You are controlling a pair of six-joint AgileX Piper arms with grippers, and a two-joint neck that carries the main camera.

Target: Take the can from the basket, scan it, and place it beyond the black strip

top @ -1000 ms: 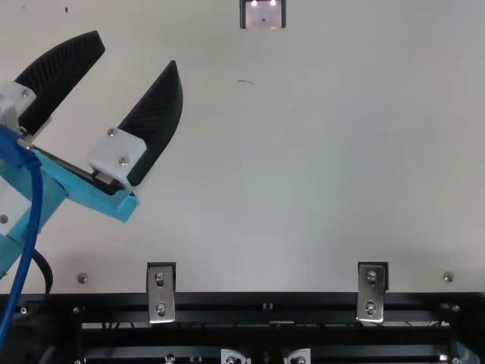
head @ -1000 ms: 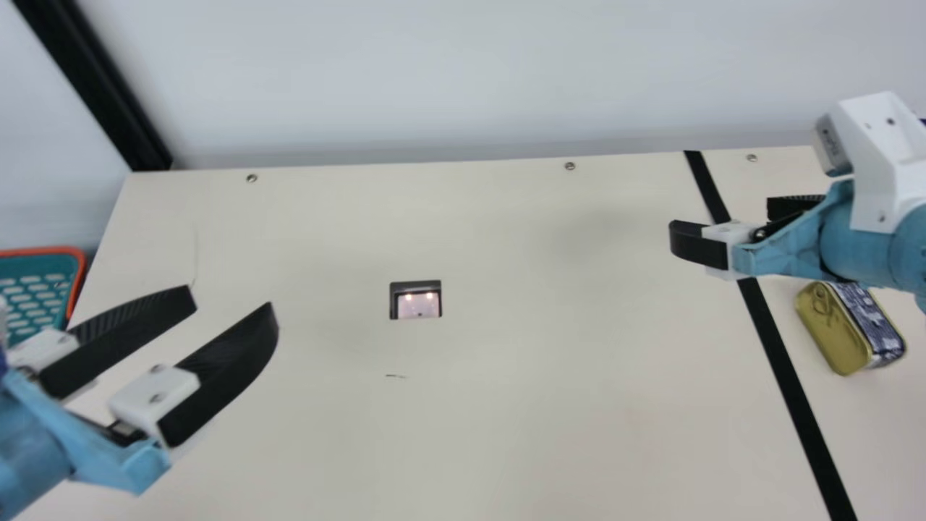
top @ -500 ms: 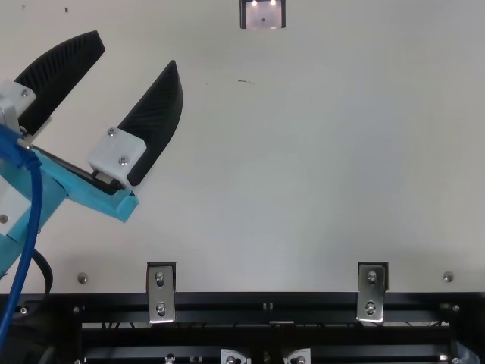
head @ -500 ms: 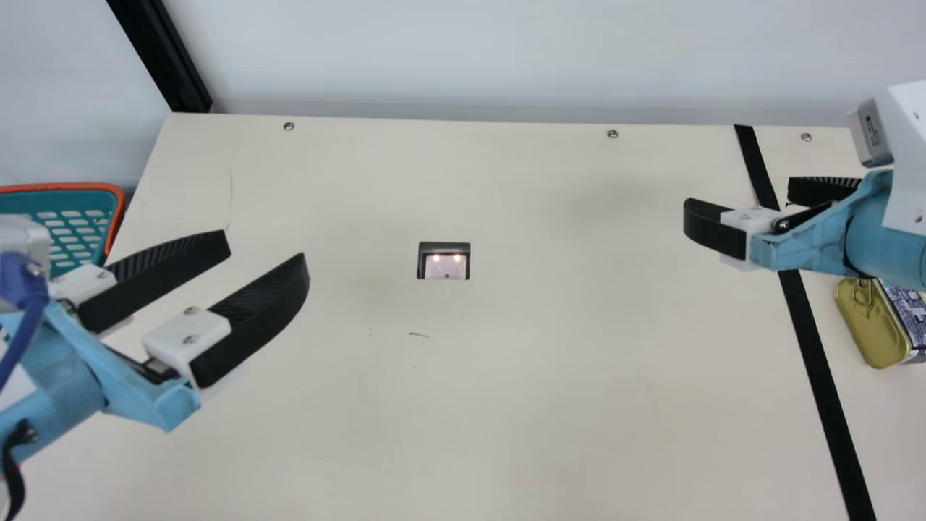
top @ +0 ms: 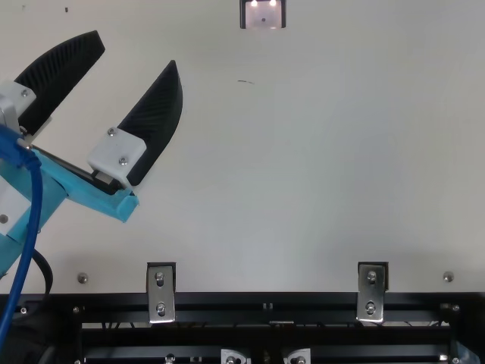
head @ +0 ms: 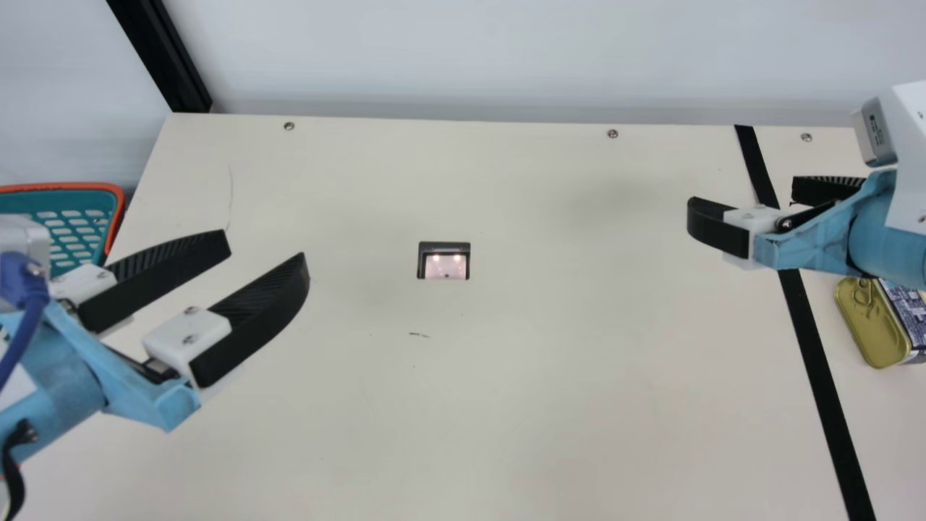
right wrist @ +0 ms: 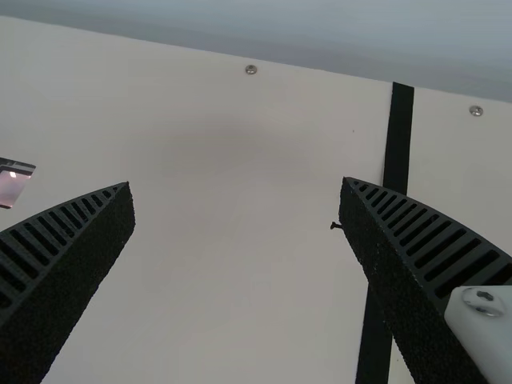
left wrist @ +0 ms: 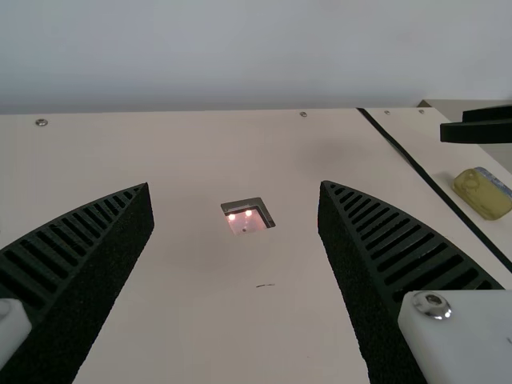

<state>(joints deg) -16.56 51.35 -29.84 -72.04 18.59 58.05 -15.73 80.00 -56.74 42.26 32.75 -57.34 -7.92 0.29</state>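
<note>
At the left side of the table (head: 550, 405): one left gripper (head: 265, 251), black ribbed fingers spread wide apart, nothing between them, poised above the surface. A blue cable (head: 27, 311) runs along its arm.

At the right side: one right gripper (head: 743, 197), likewise parted and holding nothing, raised over the black strip (head: 814, 354). In the main view, one finger lies to each side of the strip.

Near the right gripper: one can (head: 872, 325), gold lid with ring pull, blue-and-white patterned side. Placed on the table beyond the strip, on the side away from the scanner, apart from the strip and held by neither gripper; in the main view, partly behind the right arm.

Between the two grippers: one scanner (head: 443, 264), dark frame, pinkish window, two small lights lit, set into the tabletop. Near it, one short dark mark (head: 419, 335).

Beyond the left gripper, by the table's edge: one basket (head: 69, 187), teal with slotted sides and an orange rim, partly covered by the arm.

Behind the table: one pale wall (head: 470, 51) and one slanting black post (head: 160, 54).
</note>
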